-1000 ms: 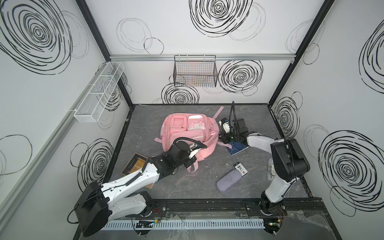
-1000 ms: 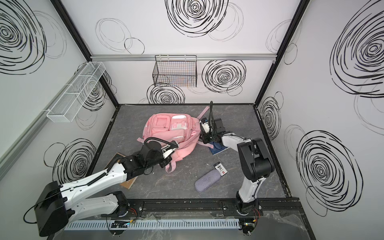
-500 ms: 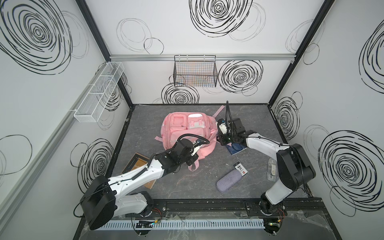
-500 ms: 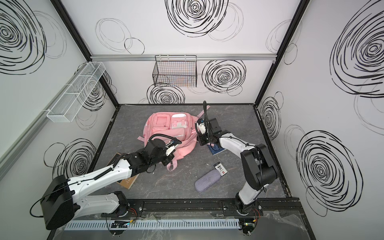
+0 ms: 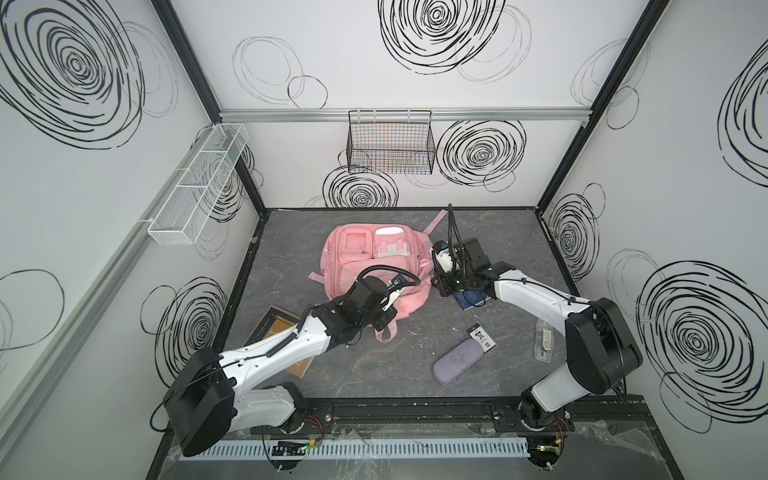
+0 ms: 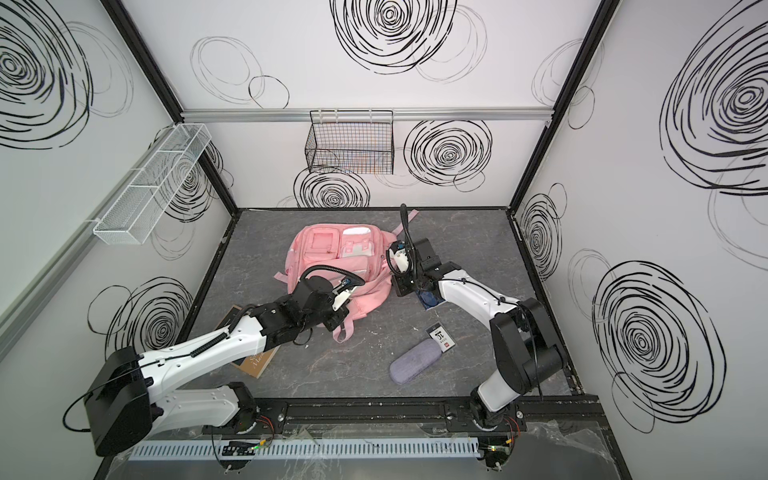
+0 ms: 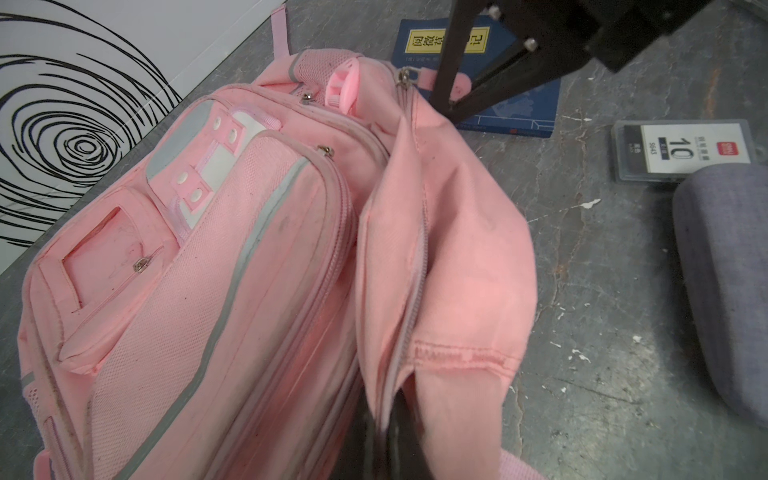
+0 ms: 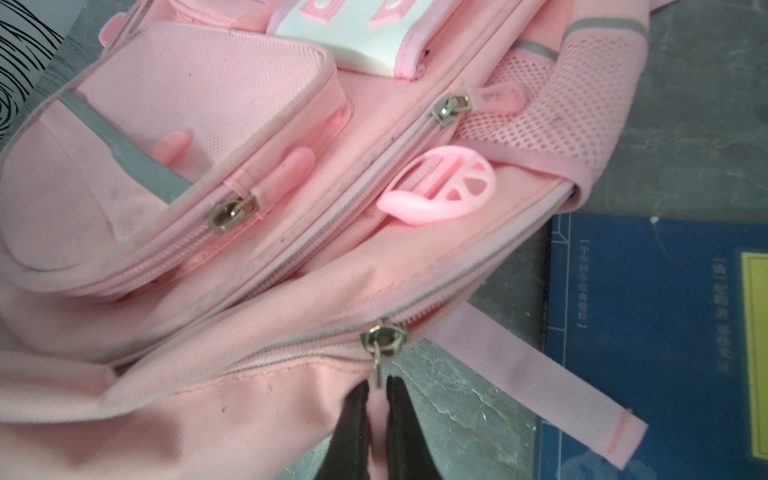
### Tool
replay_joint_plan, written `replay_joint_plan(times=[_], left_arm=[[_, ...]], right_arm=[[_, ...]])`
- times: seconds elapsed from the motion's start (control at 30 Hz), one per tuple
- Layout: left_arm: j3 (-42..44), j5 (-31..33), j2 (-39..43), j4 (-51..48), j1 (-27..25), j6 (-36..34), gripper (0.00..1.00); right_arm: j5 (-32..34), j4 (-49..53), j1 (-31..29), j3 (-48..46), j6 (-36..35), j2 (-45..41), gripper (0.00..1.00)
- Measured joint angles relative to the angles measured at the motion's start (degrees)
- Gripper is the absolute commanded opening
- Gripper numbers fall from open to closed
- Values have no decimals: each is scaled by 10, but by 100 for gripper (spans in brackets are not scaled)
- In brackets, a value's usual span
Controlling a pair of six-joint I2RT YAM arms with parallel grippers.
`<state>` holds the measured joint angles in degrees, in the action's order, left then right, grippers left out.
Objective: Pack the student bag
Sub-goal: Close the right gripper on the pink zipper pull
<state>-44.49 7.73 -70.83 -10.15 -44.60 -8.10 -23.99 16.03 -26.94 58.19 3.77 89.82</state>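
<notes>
**At mid-desk [image 5: 374, 374], both arms pinch the student bag [image 5: 365, 266]**

Toward the back of the grey desk, the student bag lies flat with its front pockets and white flap patch facing up. One strap trails toward the rear wall. The bag sits between the two arms in both top views.

The left end effector [image 5: 383, 323] is at the bag's near edge, beside a strap loop. Its wrist view shows the dark fingers [image 7: 399, 453] closed tight on a raised fold of pink fabric along the bag's side.

The right end effector [image 5: 441, 286] is at the bag's right side. Its wrist view shows the two dark fingers [image 8: 353, 432] nearly together, with a sliver of pink pinched between them just below a metal zipper slider [image 8: 382, 336]. Whether that pink is a pull tab or the bag's cloth cannot be told.

A blue book [image 8: 648, 332] lies on the desk beside the bag, partly under the right arm. Nearer the front, a grey-lilac pouch [image 5: 457, 361] touches a small card box [image 7: 681, 151] printed with "10". A brown-framed book [image 5: 274, 328] lies under the left arm. A clear plastic case [image 5: 544, 345] rests near the right edge.
</notes>
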Motion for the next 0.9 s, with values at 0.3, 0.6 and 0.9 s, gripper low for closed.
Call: replay_joint_plan(times=[0.3, 0.6, 0.9], left_arm=[[0, 0, 0, 0, 0, 0, 0], [0, -1, 1, 0, 2, 0, 0], [0, -2, 5, 0, 3, 0, 0]], right_arm=[[-5, 13, -1, 0, 6, 0, 3], [-36, 14, 14, 0, 16, -1, 11], [-115, -24, 38, -23, 33, -7, 23]])
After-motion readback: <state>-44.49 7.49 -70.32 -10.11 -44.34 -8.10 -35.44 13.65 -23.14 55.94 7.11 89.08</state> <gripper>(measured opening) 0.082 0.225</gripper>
